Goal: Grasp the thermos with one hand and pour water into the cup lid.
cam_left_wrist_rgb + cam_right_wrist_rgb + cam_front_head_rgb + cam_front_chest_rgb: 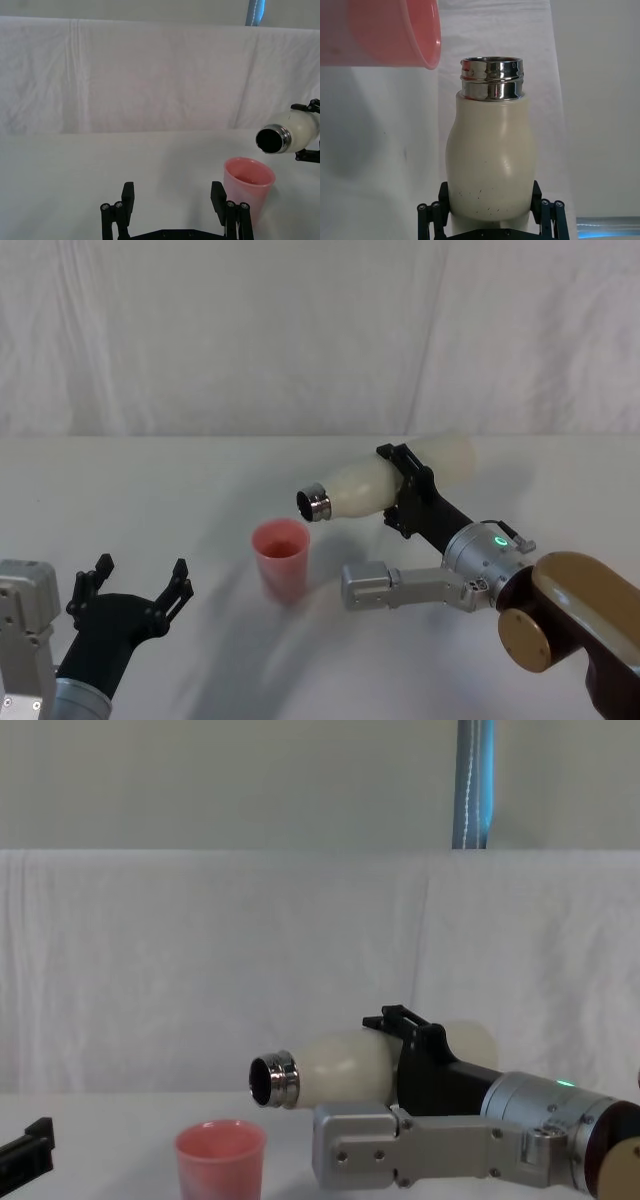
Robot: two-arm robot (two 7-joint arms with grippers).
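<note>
Here the right pincer (408,492) is clenched around the middle of the thermos (372,484), which lies on its side in the air. Its shiny open neck sits just above the cup lid's (281,558) rim, on the side nearest that pincer. The cup lid stands on the white tabletop (150,500). The left pincer (137,589) rests low, fingers spread wide, beside the cup lid. A white cloth (200,960) hangs behind.
</note>
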